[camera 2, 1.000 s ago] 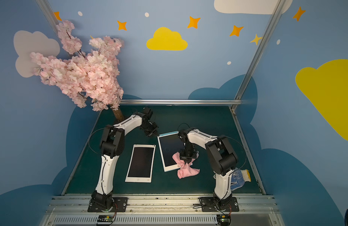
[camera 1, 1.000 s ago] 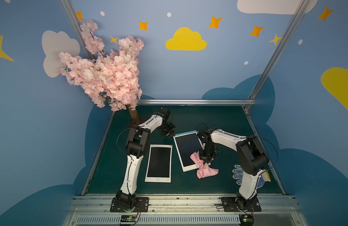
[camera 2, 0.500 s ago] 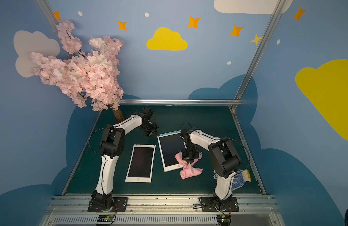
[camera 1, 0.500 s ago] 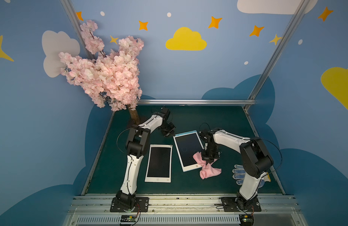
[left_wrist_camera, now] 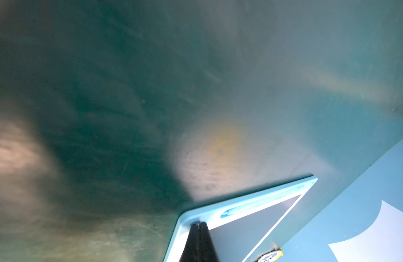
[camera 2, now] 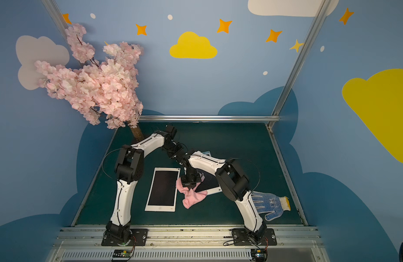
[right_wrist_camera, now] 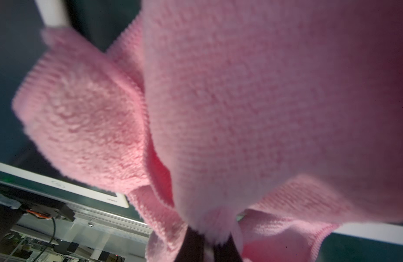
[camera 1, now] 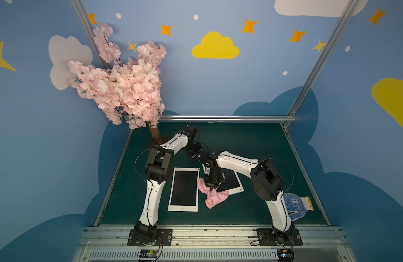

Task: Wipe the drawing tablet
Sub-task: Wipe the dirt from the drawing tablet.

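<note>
Green tabletop [camera 1: 252,145] within blue cloud-painted walls [camera 1: 218,90]; left fingers [left_wrist_camera: 191,245] pressed together at tablet [left_wrist_camera: 252,224] corner, right fingers [right_wrist_camera: 189,247] pinching pink cloth [camera 1: 215,197].

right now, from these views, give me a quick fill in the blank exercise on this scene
1. The right gripper is shut on a ____ cloth.
2. The left gripper rests shut on a corner of the tablet whose frame is ____.
3. The other tablet, nearer the left arm, has a ____ frame.
4. The knitted item by the right arm's base is a ____.
Missing: pink; blue; white; glove.
</note>
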